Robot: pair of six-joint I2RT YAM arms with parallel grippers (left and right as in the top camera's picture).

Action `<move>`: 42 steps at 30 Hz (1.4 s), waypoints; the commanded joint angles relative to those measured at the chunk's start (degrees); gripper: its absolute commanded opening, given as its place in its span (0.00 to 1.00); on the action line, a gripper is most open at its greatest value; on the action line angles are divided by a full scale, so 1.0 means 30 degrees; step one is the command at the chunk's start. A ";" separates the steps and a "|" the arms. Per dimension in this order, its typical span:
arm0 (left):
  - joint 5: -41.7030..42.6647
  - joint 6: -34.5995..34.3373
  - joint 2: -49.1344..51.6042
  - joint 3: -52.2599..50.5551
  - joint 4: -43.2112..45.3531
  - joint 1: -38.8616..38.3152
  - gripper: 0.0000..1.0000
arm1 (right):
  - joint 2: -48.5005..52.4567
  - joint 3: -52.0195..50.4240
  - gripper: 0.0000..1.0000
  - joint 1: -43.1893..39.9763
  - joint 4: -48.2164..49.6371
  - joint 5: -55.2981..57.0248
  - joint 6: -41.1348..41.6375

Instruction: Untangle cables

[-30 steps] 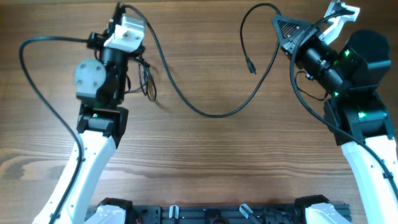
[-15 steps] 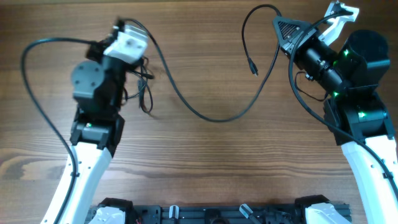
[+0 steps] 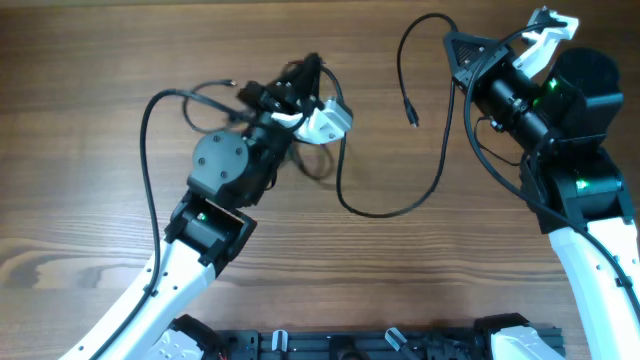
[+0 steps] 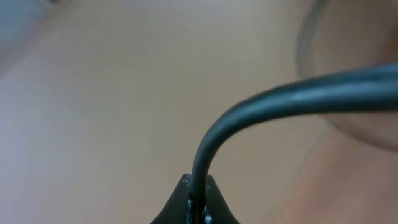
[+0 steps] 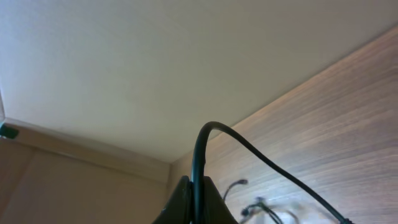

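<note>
My left gripper (image 3: 306, 74) is shut on a black cable (image 4: 292, 98) that rises between the jaws (image 4: 198, 194) and bends right in the left wrist view. Overhead, that cable (image 3: 385, 211) sags in a loop over the table and climbs to my right gripper (image 3: 452, 40), which is shut on it too. Past the right gripper it arcs over and ends in a loose plug (image 3: 411, 118). A small tangle of thin cables (image 3: 312, 162) lies under the left wrist. The right wrist view shows the cable pinched in the jaws (image 5: 194, 190) and the blurred tangle (image 5: 264, 210) beyond.
A thicker black camera cable (image 3: 148, 120) arcs from the left arm out over the left of the wooden table (image 3: 80, 200). The right arm's body (image 3: 575, 150) fills the right edge. A black rail (image 3: 340, 345) runs along the near edge.
My left arm has swung right and toward the table's middle, taking the cable and the tangle with it. The hanging loop has narrowed. The right arm has stayed put.
</note>
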 commanded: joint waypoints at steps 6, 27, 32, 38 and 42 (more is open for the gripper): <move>-0.4583 0.6470 -0.0168 0.0131 -0.1071 0.0546 0.04 | 0.0087 0.0321 0.04 -0.0080 -0.0393 0.0750 -0.0590; 1.0834 -0.4124 0.1647 0.0131 -0.5209 0.0226 0.04 | 0.0087 0.0321 0.04 -0.4510 -0.2710 0.5406 -0.1661; 1.0863 -0.4124 0.3439 0.0131 -0.5493 -0.0984 0.04 | 0.0087 0.0321 0.04 -0.6222 -0.3628 0.5406 -0.2229; 1.0856 -0.4379 0.6062 0.0131 -0.5625 -0.2616 0.04 | 0.0539 0.0299 0.05 -0.7089 -0.4721 0.7563 -0.3082; 1.0856 -0.5770 0.7096 0.0131 -0.4437 -0.3381 0.04 | 0.1282 0.0299 0.04 -0.7257 -0.5515 0.7847 -0.3701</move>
